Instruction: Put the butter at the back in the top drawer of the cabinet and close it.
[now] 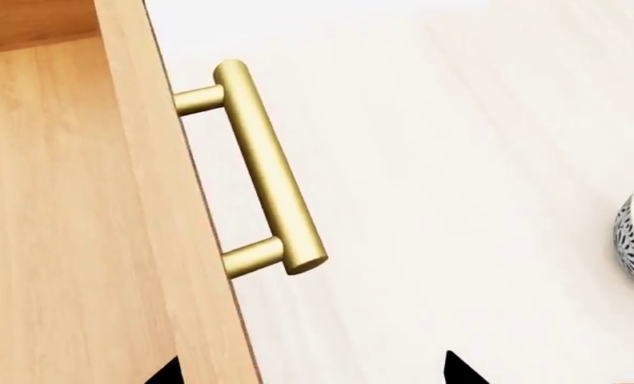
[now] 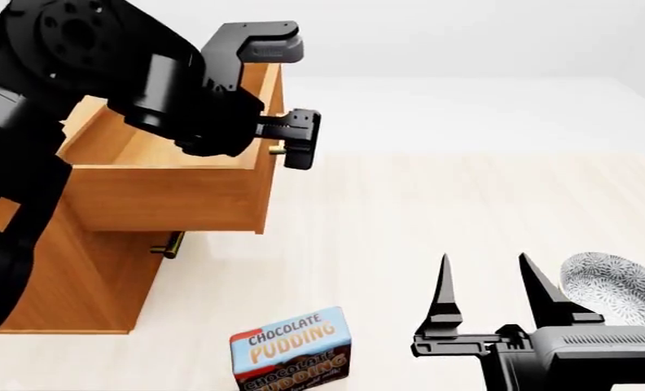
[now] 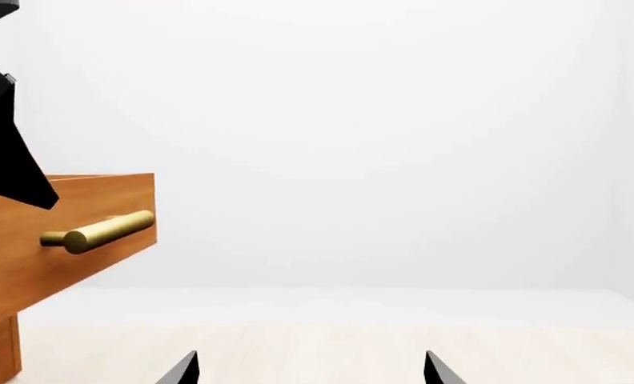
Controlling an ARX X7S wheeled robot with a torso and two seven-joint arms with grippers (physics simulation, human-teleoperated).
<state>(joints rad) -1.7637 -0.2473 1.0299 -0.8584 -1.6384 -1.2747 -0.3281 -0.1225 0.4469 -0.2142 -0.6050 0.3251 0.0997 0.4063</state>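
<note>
Top drawer (image 2: 170, 191) pulled out, left fingers (image 1: 461, 370) above handle (image 1: 269, 172) (apart)

**Hidden and cut off**

The left arm covers much of the top drawer (image 2: 170, 183) in the head view. The pudding box (image 2: 292, 350) and patterned bowl (image 2: 616, 289) run off frame. The right gripper (image 3: 311, 370) shows only its fingertips in its wrist view.

One cabinet (image 2: 84, 285), one pudding box (image 2: 292, 350), one patterned bowl (image 2: 621, 289), two end effectors (image 2: 296, 138) (image 2: 491, 297)

The cabinet's (image 2: 72, 277) wooden top drawer (image 2: 170, 191) stands pulled out.
</note>
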